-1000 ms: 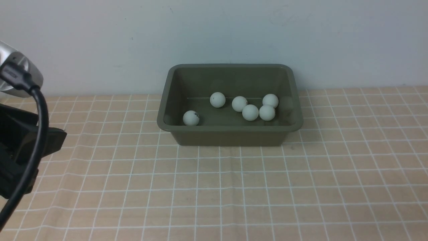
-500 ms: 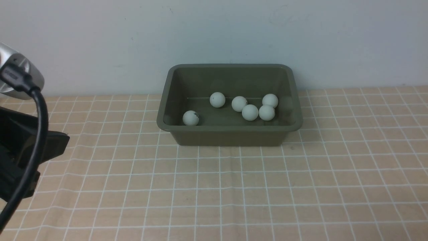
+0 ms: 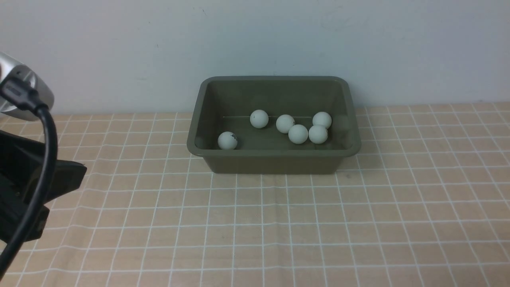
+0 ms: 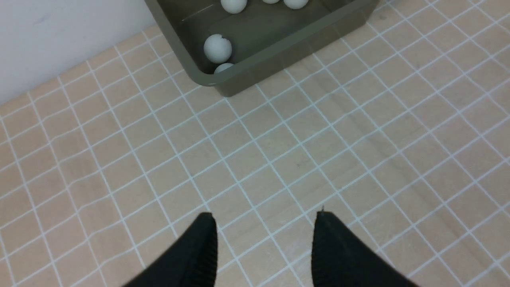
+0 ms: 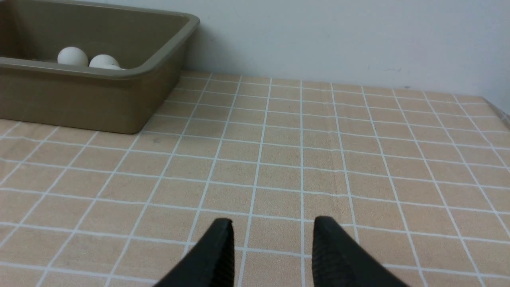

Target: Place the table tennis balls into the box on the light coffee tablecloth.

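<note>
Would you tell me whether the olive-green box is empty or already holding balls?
Holding balls: six table tennis balls show in the front view inside the olive-green box; none lie on the tablecloth.

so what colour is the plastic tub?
Olive-green plastic tub; clearest in the front view.

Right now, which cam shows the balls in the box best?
Front view: six table tennis balls show in the box. Left wrist view catches some near one corner, including one hidden from the front; right wrist view shows only three tops over the rim.
</note>
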